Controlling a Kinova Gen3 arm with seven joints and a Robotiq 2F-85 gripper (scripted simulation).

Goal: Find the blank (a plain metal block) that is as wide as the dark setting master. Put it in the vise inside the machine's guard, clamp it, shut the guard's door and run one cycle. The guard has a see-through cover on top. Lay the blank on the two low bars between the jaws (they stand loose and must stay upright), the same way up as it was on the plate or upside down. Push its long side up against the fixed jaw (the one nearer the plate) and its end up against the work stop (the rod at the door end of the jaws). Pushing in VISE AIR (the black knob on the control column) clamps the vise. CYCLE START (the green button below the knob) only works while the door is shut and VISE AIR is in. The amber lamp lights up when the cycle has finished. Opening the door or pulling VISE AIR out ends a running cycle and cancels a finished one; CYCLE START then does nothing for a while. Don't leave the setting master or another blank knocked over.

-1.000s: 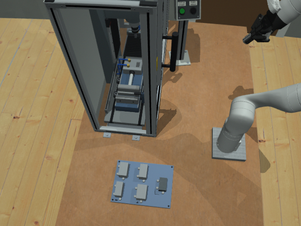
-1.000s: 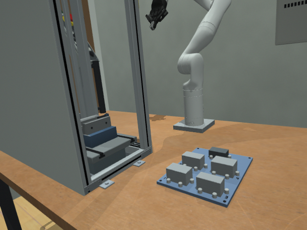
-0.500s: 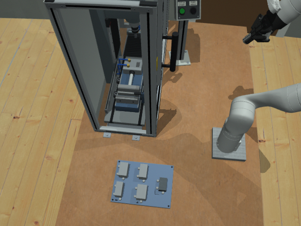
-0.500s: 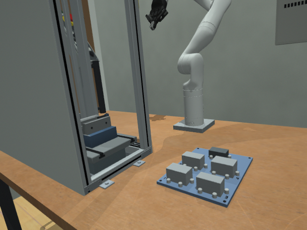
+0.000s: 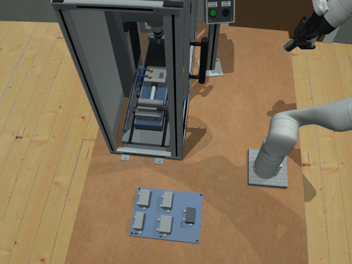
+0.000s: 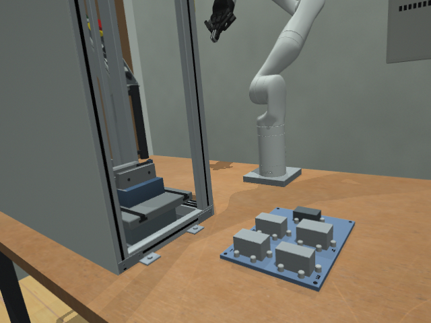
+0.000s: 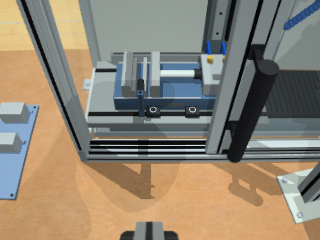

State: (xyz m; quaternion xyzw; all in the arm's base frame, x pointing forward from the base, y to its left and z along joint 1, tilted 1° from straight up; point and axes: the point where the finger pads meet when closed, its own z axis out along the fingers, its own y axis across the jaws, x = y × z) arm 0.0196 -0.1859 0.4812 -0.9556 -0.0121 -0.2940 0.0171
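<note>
The guard (image 5: pixel 177 85) (image 6: pixel 198 104) (image 7: pixel 65 115), a tall metal frame, stands on a brown surface (image 5: pixel 227 227) (image 6: pixel 382 260) (image 7: pixel 200 210). Near its open end, apart from it, lies a blue plate (image 5: pixel 181 196) (image 6: pixel 339 229) (image 7: pixel 14 165).

Four pale blanks (image 5: pixel 165 224) (image 6: pixel 295 258) (image 7: pixel 10 142) rest on the plate in two pairs, with small round pegs around them. The dark master (image 5: pixel 190 215) (image 6: pixel 306 212) is on the same plate, on the side toward the arm's base. All five blocks are upright. Which blank matches the master in width, I cannot tell.

Inside the guard sits the vise (image 5: pixel 149 125) (image 6: pixel 141 191) (image 7: pixel 130 102), with a blue body and grey jaws. The work stop (image 5: pixel 166 113) (image 7: pixel 141 102) is at its door side. The door, with its black handle (image 5: pixel 203 59) (image 6: pixel 139 121) (image 7: pixel 252 110), is slid back, leaving the guard's side open by the vise.

The control column (image 5: pixel 213 48) (image 7: pixel 311 192) rises just beyond the handle, outside the guard; its panel carries the green button (image 5: pixel 213 12).

The arm (image 5: pixel 284 130) (image 6: pixel 271 149) stands well apart from the guard, on its door side. Its gripper (image 5: pixel 289 45) (image 6: pixel 214 37) (image 7: pixel 149 232) hangs raised over that side, away from the guard, angled downward. The jaws are clenched together and grasp nothing.

Between the earlier pictures and now, no change shows in the top or exterior view, whether at the Robotiq 2F-85 gripper (image 5: pixel 289 46) (image 6: pixel 214 38) (image 7: pixel 149 231) itself, just beside it or well apart from it. For the wrist view (the one looking out past the fingertips), I cannot tell, as it comes only from now.
</note>
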